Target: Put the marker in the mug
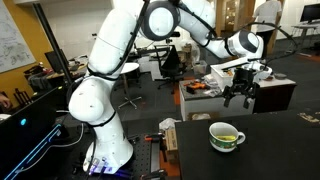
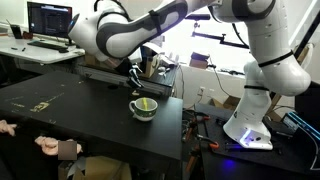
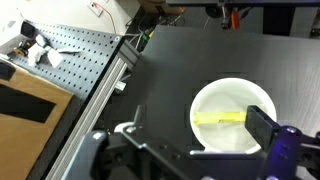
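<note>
Marker [image 3: 222,118] lies inside the mug [image 3: 232,92], flat on the white bottom, running roughly 9-to-3 in the wrist view. Yellow shows over the rim in both exterior views [image 1: 229,137] [image 2: 147,104]. Nothing is touching the marker except the mug.

Mug stands upright on the black table [image 3: 200,50], at about 4 o'clock from the centre of the wrist view. Green pattern on its side is visible in an exterior view [image 1: 226,145] and also from the other side [image 2: 143,113]. Handle points right in exterior view 1 and left in exterior view 2.

Gripper [image 3: 198,122] is released: fingers spread wide, one dark finger [image 3: 268,125] over the mug's 3 o'clock edge, the other out past its 9 o'clock side. Nothing is held between them. The gripper hangs above the mug, clear of it, with no contact. In an exterior view the gripper [image 1: 240,96] sits at about 1 o'clock from the mug; in an exterior view from the opposite side it [image 2: 133,78] sits at about 11 o'clock from the mug.

Grey perforated panel [image 3: 70,50] borders the table at 9 o'clock in the wrist view, with a brown cardboard sheet [image 3: 30,110] at about 8 o'clock. White arm base [image 1: 100,120] stands at 9 o'clock from the mug.
</note>
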Controlling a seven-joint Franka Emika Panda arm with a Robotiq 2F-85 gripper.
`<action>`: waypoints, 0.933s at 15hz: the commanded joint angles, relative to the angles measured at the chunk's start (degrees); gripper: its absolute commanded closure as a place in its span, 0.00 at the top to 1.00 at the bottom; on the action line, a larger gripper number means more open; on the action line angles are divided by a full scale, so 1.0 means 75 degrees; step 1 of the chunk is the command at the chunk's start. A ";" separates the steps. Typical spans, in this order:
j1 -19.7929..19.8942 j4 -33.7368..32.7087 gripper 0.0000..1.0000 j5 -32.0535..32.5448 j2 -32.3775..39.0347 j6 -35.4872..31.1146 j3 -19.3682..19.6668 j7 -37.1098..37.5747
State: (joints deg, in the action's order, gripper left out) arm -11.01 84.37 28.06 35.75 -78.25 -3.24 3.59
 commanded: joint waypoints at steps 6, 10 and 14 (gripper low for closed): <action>0.0194 0.2791 1.00 -0.0442 -0.2703 -0.3686 -0.0073 0.0859; 0.0322 0.4194 1.00 -0.0410 -0.3421 -0.6034 0.0020 0.1550; 0.0447 0.5441 1.00 -0.0200 -0.3880 -0.8577 0.0149 0.2131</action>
State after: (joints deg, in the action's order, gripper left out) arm -8.27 116.94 25.68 11.55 -131.52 -2.86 16.29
